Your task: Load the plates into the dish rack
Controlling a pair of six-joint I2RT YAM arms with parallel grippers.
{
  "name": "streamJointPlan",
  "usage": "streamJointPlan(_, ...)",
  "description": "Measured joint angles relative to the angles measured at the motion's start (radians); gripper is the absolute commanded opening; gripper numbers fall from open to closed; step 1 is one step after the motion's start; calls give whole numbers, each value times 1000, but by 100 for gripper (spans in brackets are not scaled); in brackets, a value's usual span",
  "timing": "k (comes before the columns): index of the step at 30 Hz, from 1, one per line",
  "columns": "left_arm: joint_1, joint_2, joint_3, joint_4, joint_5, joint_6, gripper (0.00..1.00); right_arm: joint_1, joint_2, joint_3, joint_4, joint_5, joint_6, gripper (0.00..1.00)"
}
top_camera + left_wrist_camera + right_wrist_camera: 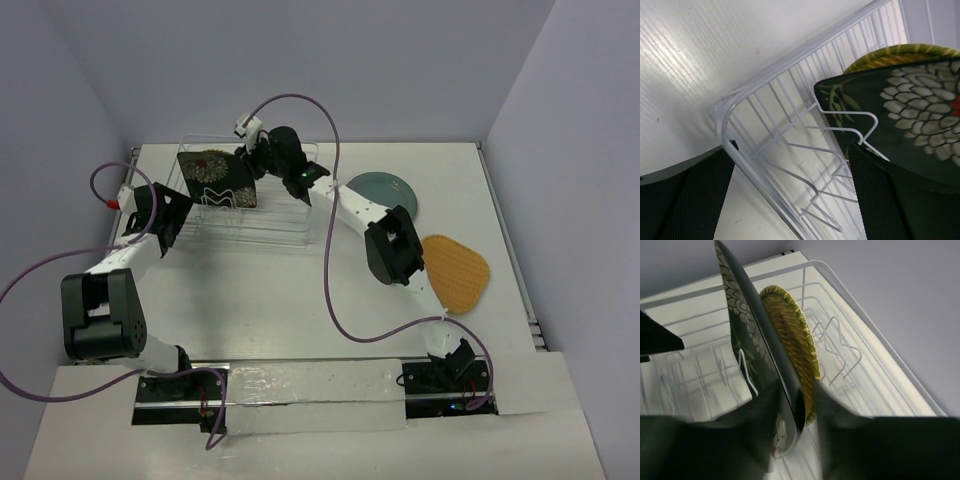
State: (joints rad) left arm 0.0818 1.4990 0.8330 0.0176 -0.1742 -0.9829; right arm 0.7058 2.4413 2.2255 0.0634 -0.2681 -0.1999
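1. We had the dish rack [270, 235] sitting toward the far left of the counter [280, 300]. It was a white wire thing with thin upright dividers
2. The black flowered plate [218, 178] stood on edge in the rack's left end, leaning a little
3. In the right wrist view the yellow plate [790, 325] stood on edge just beside the black one, also inside the rack. We honestly couldn't tell if the two were touching
4. The right gripper [252, 160] reached in over the far side of the rack. In its own camera its fingers [850, 440] sat one on each side of the black plate's edge, letting go of it, though they came out pretty blurry
5. The left gripper [172, 222] hung at the rack's left end with its fingers spread wide and nothing between the pads. In its wrist view the rounded corner of the rack showed in the gap
6. The teal plate [383, 190] lay flat on the counter just right of the rack, partly hidden by the right arm
7. The orange plate [456, 272] lay flat too, nearer the right edge and well apart from the rack
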Motion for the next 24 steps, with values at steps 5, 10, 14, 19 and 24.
streamJointPlan(5,0,-38,0,-23,0,0,99,-2,-45,-109,40,-1,18,71)
streamJointPlan(10,0,-72,0,-42,-1,0,99,-2,-101,-160,55,7,35,95)
streamJointPlan(14,0,-129,2,-52,-6,10,99,-8,-178,-194,65,44,61,100)
streamJointPlan(19,0,-236,20,-102,-1,61,99,-46,-381,-355,85,82,122,100)
streamJointPlan(24,-36,-384,53,-112,38,139,99,-174,-687,-626,102,107,253,100)
